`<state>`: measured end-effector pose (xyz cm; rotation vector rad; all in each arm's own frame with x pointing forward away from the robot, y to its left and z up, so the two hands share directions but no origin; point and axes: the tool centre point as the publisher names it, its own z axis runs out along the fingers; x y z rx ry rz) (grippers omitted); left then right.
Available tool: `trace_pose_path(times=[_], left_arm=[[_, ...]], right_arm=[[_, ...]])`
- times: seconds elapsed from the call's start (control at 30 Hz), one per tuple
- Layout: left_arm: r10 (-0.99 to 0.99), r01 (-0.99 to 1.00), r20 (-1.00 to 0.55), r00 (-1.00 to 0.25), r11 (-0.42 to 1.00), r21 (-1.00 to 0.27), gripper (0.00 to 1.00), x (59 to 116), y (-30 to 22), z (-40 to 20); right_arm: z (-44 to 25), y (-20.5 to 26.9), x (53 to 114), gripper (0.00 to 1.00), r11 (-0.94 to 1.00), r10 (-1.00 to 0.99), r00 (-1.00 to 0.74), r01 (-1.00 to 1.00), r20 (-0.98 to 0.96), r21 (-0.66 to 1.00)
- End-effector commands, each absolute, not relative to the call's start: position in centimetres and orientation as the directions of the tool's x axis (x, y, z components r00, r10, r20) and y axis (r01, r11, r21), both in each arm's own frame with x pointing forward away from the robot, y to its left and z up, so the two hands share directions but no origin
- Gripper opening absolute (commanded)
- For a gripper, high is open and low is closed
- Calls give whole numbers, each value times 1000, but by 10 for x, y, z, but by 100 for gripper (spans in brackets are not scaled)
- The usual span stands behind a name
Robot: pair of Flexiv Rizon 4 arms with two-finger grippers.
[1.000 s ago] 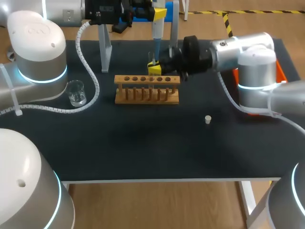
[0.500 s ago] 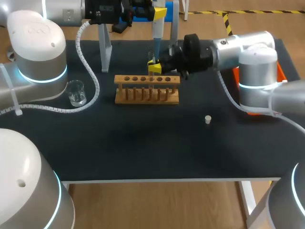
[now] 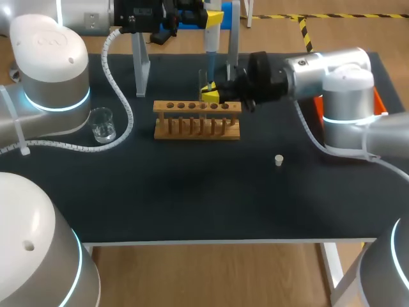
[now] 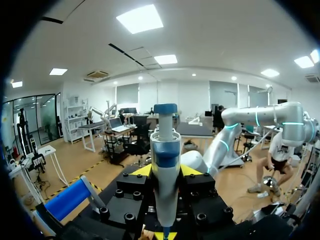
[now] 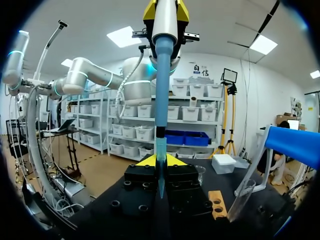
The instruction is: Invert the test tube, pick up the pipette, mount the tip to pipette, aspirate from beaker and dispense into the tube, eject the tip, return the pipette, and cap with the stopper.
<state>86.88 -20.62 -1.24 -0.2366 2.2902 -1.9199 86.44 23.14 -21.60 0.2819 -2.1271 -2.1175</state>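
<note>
At the back of the table my left gripper (image 3: 214, 18) is shut on the blue and white pipette (image 3: 209, 48), which hangs tip down. In the left wrist view the pipette (image 4: 165, 165) stands upright between the yellow tips of the left gripper (image 4: 165, 172). My right gripper (image 3: 211, 94) is shut on a thin pipette tip (image 3: 204, 80), held upright just behind the wooden rack (image 3: 197, 119). The pipette's lower end meets the top of this tip. From the right wrist, the pipette (image 5: 162, 75) comes down to the tip between the right gripper's (image 5: 160, 162) fingers. The beaker (image 3: 102, 125) and the white stopper (image 3: 278, 160) stand apart.
The grey pipette stand (image 3: 140, 64) straddles the back of the table behind the rack. An orange box (image 3: 378, 97) sits at the right edge, partly behind my right arm. The left arm's white cable (image 3: 121, 96) loops past the beaker.
My right gripper has shifted slightly to the right with the pipette tip. The left arm and pipette have stayed in place.
</note>
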Motion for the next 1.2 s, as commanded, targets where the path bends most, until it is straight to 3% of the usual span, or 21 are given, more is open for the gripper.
trace_pose_path(times=[0.03,1.2], left_arm=[[-210,-27,-9,-978,170,-985,0,869,-205,-12],[-210,-27,-9,-978,170,-985,0,869,-205,-12]], right_arm=[[-216,231,863,0,2,-217,-975,-41,-40,999],[-213,233,870,0,4,-210,-977,-43,-42,999]])
